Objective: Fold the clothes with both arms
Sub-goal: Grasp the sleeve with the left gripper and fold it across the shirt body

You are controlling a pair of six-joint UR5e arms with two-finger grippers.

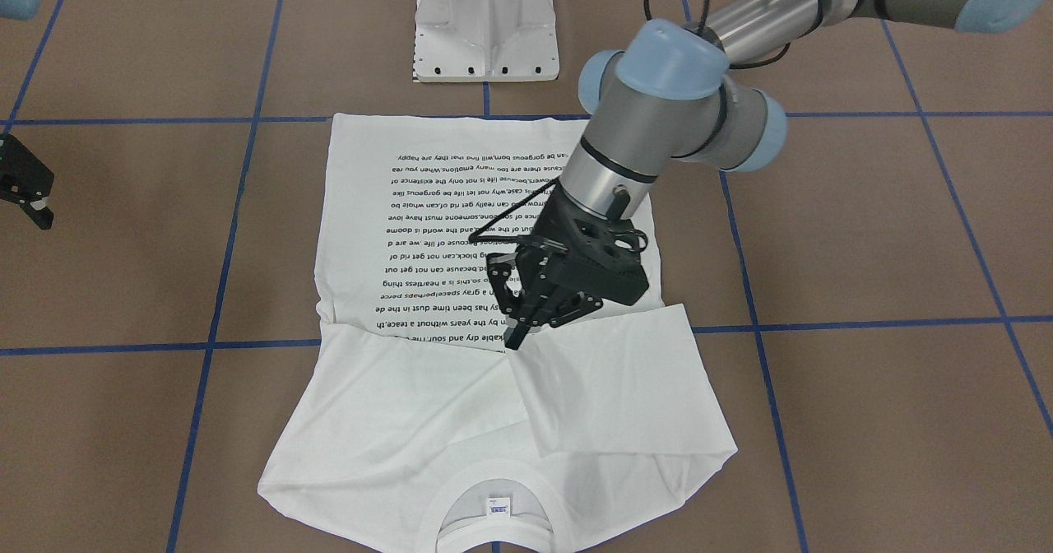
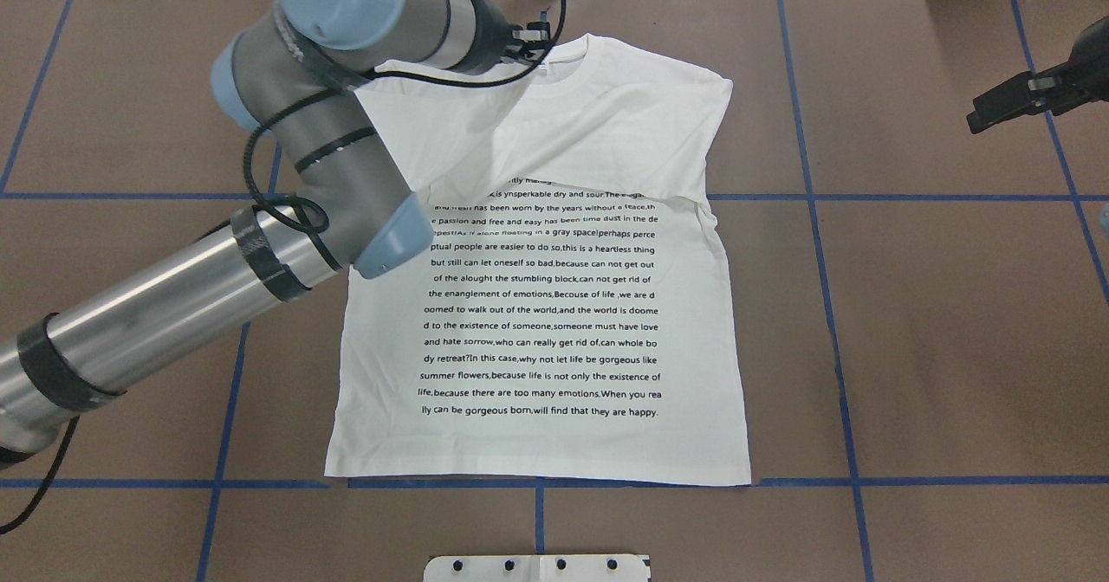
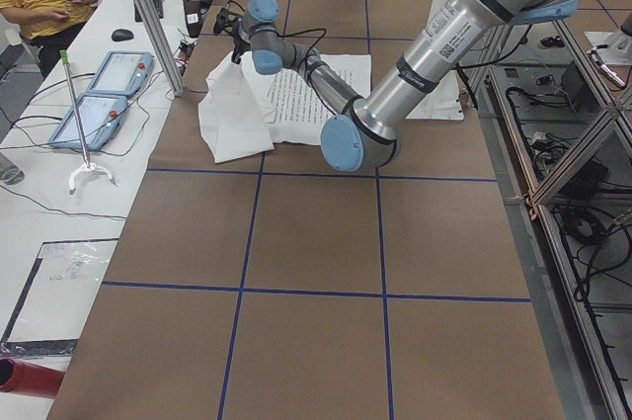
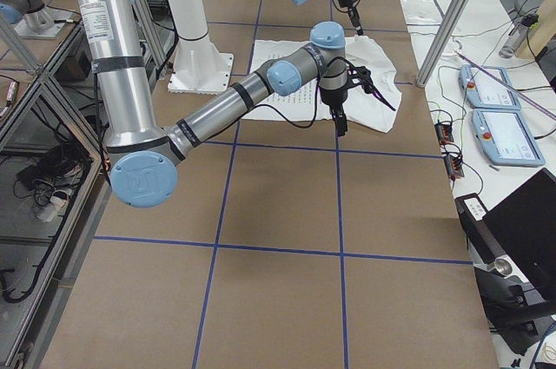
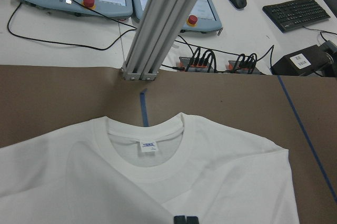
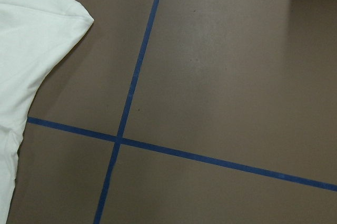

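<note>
White T-shirt [image 2: 554, 305] lies flat mid-table, print up — the left gripper [image 1: 518, 337] is pinched onto its folded-over edge. The right gripper [image 2: 996, 110] hangs well apart over brown table [image 2: 910, 305] beyond the shirt's side — whether it is parted, I cannot tell.

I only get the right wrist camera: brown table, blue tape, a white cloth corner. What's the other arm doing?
Observer: The left pincer holds up a fold of the white T-shirt.
Operator: Is there a picture on the shirt?
Observer: No picture, only many lines of black text, facing up.
Operator: Where's the neck hole?
Observer: The collar is at the shirt's end farthest from the white pedestal, and its small tag is showing.
</note>
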